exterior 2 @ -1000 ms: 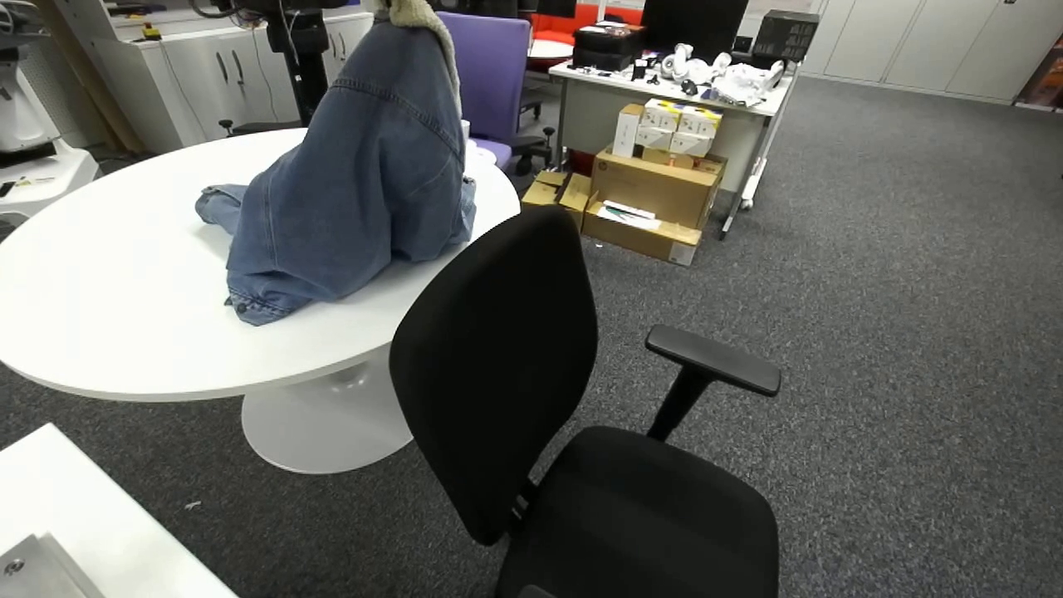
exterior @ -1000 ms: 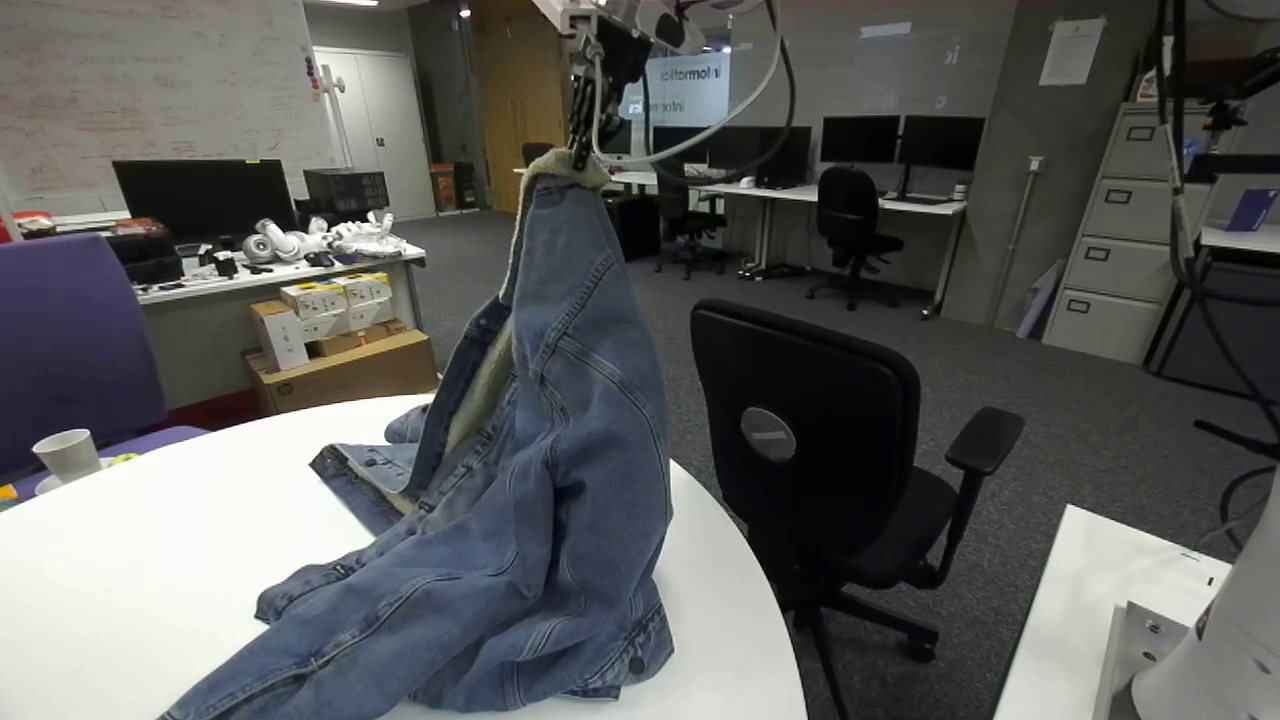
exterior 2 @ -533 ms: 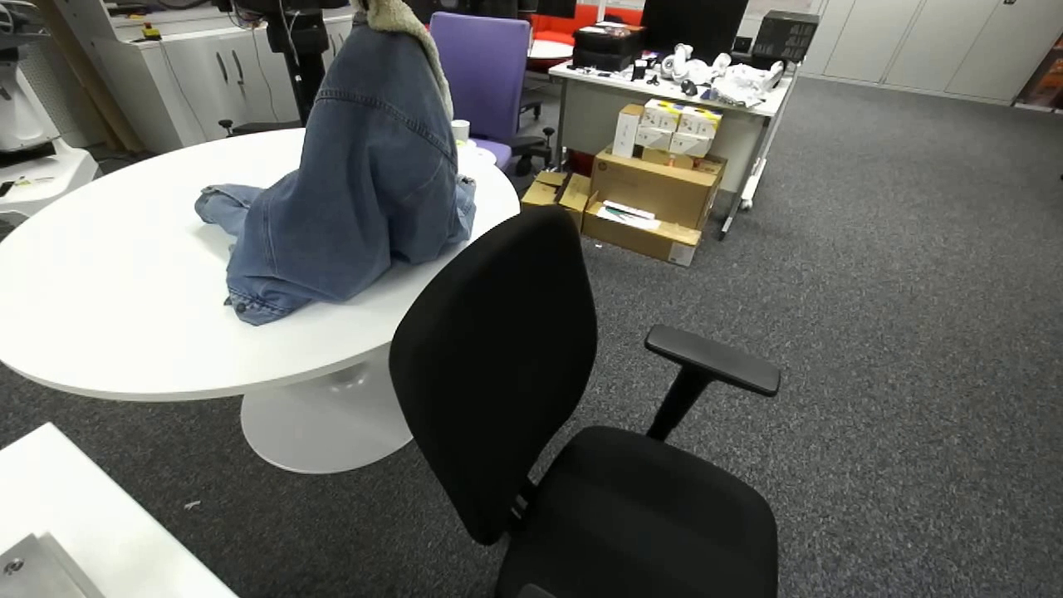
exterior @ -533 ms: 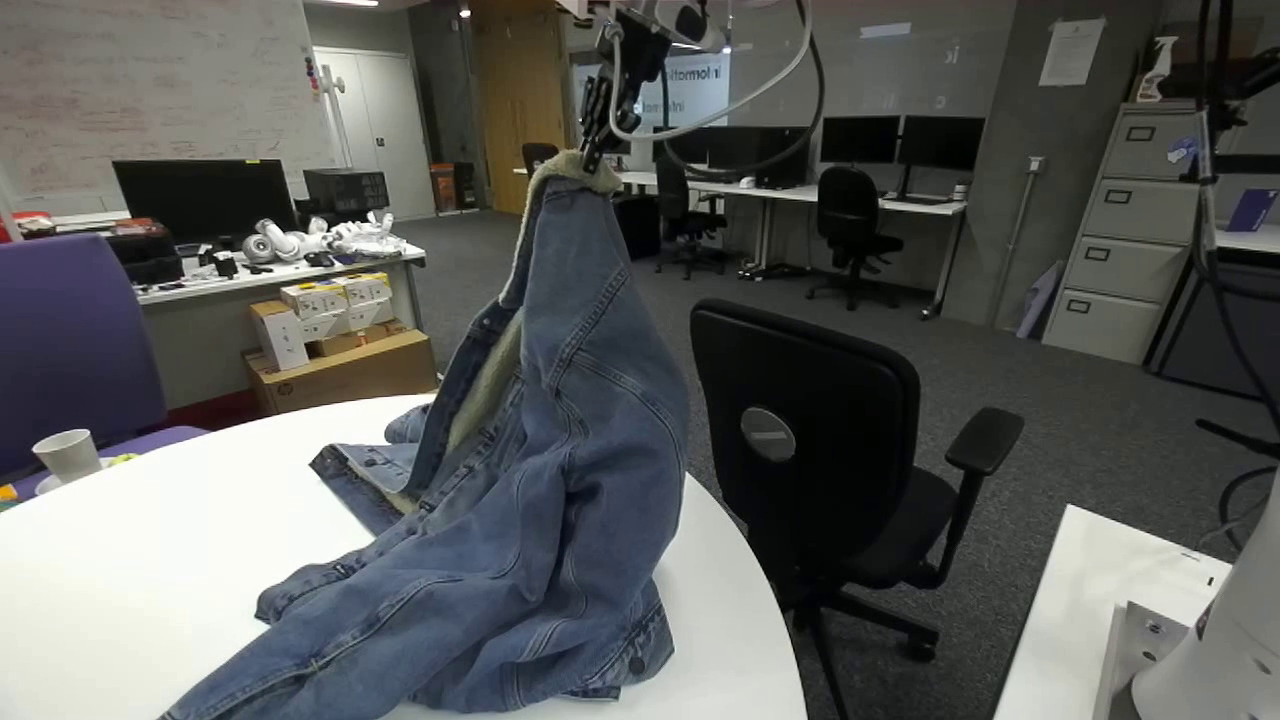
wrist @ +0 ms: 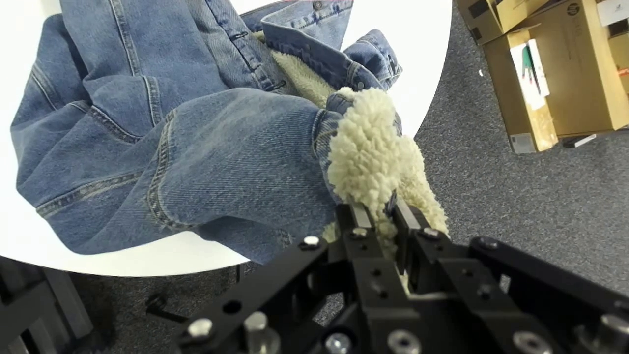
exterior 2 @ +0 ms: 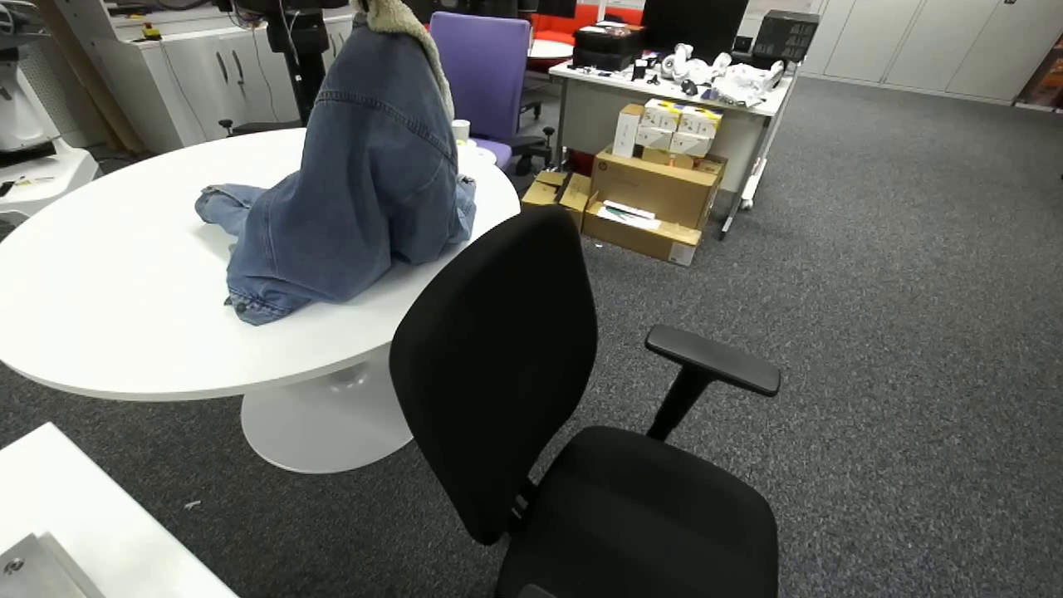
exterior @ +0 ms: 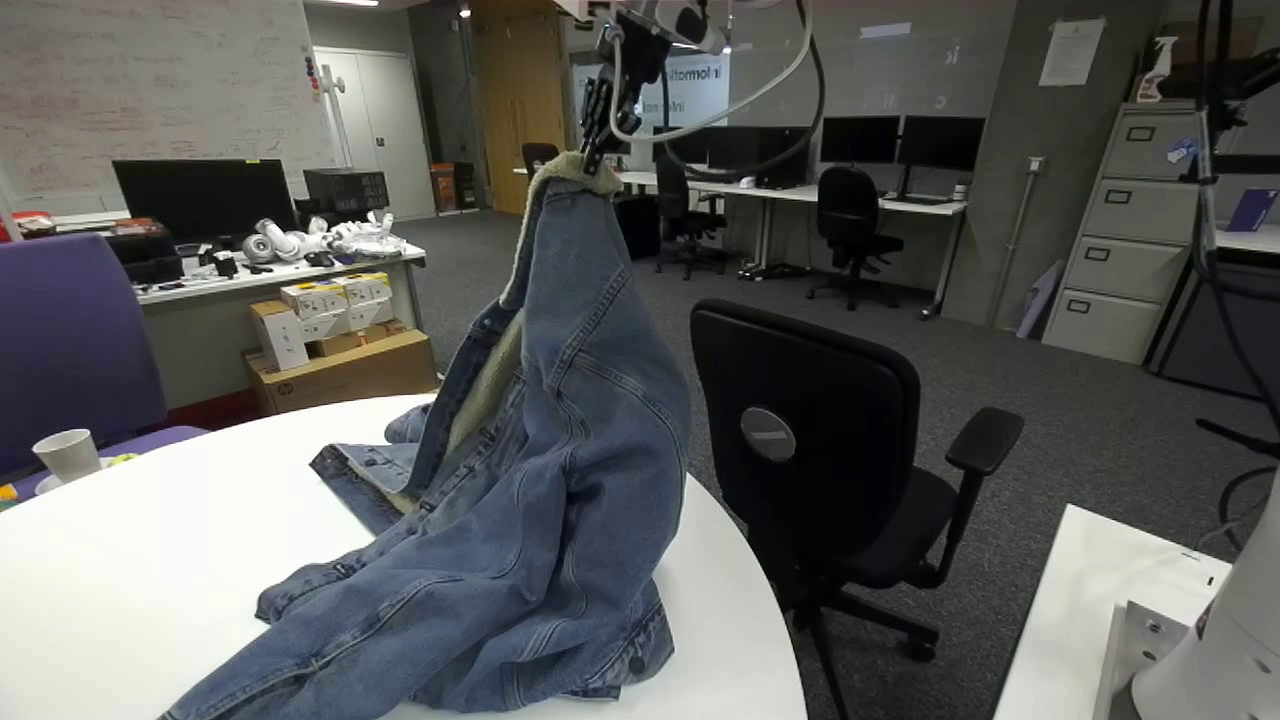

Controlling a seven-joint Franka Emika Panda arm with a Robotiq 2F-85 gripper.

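A blue denim jacket with cream fleece lining shows in both exterior views (exterior: 600,430) (exterior 2: 357,183) and in the wrist view (wrist: 236,152). My gripper (exterior: 592,165) is shut on its fleece collar (wrist: 366,147) and holds that end up. The rest of the jacket drapes down and its lower part and sleeves lie on the round white table (exterior: 130,570). In the wrist view the collar fleece is pinched between the two fingers of the gripper (wrist: 381,216). In an exterior view the gripper is out of frame above the collar (exterior 2: 394,17).
A black office chair (exterior: 800,430) stands close beside the table; it also shows in an exterior view (exterior 2: 498,374). A purple chair (exterior: 70,340) and a white cup (exterior: 68,455) are across the table. Cardboard boxes (exterior 2: 652,195) stand on the floor by a desk. Cables hang beside the arm.
Between one second and half a second ago, my gripper tilted and moved a little toward the black chair's side, pulling the jacket's upper part with it. Since then nothing visibly moves.
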